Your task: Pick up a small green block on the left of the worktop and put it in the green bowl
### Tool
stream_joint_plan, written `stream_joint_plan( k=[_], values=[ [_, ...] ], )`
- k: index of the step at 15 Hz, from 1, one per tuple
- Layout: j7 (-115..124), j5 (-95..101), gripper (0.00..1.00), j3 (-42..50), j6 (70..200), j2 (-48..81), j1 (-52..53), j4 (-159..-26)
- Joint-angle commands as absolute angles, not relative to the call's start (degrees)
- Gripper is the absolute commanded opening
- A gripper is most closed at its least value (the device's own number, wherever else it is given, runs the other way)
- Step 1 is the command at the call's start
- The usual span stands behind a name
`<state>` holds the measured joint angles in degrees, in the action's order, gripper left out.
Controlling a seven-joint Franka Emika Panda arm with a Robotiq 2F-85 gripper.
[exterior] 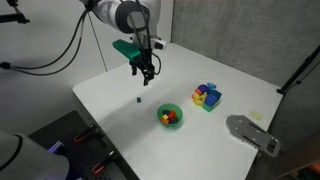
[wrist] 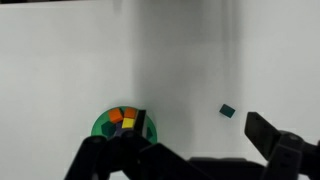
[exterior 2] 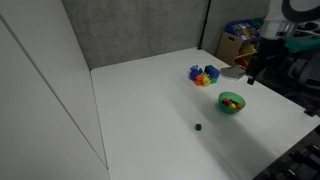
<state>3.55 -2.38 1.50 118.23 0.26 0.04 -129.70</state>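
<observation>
The small green block (exterior: 138, 99) is a tiny dark cube lying alone on the white worktop; it also shows in an exterior view (exterior 2: 198, 127) and in the wrist view (wrist: 227, 111). The green bowl (exterior: 162, 117) sits to its right and holds several red, yellow and orange blocks; it shows in an exterior view (exterior 2: 224, 106) and at the lower left of the wrist view (wrist: 99, 126). My gripper (exterior: 146, 77) hangs well above the table, open and empty, also in an exterior view (exterior 2: 252, 77). In the wrist view its fingers (wrist: 185, 150) frame the bottom, the block above the gap's right side.
A cluster of multicoloured toys (exterior: 207, 96) stands beyond the bowl, seen too in an exterior view (exterior 2: 204, 75). A grey metal plate (exterior: 252, 133) lies at the table's edge. Cables hang behind the arm. A wooden shelf with coloured bins stands past the table.
</observation>
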Motion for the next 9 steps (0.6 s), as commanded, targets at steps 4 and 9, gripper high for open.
stream_joint_plan(
  k=[4,9],
  values=[
    [8.15,-0.48,1.00,-1.14,111.17,-13.06,0.85,-131.02],
    [8.93,-0.53,1.00,-2.00,109.06,-17.87,0.57,-129.50]
  ],
)
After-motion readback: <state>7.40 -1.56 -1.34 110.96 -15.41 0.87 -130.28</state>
